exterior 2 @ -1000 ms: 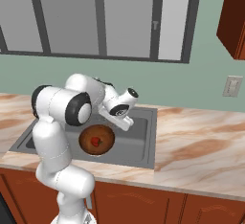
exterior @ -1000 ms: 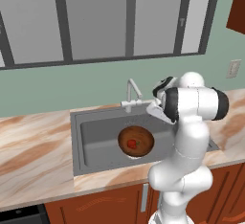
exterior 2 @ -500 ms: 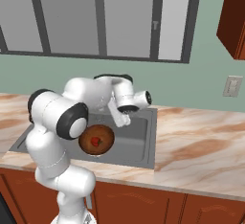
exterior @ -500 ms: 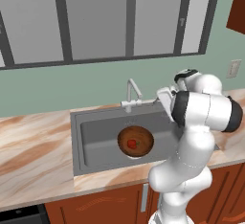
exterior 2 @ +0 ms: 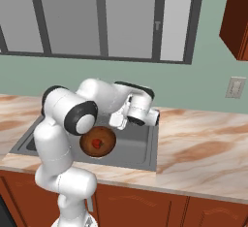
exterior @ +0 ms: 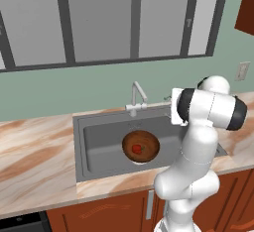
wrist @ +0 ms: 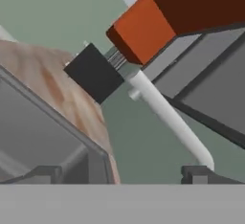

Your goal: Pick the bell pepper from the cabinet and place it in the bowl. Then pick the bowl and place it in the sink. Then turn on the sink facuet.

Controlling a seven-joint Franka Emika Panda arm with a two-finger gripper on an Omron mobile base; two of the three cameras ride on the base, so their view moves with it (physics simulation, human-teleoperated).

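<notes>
Your claw (wrist: 123, 175) stands released and holds nothing, its tips wide apart beside the sink faucet (exterior: 136, 97) at the back rim of the sink (exterior: 99, 142). You have the bowl (exterior: 141, 146) resting on the basin floor, with the bell pepper (exterior: 137, 148) inside it. The sink sits set into the marbled tabletop (exterior: 34, 151).

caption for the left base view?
Bell pepper in bowl, bowl in sink; arm raised beside the faucet.

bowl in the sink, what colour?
Dark reddish-brown, wood-like bowl; clearest in the left base view.
</notes>
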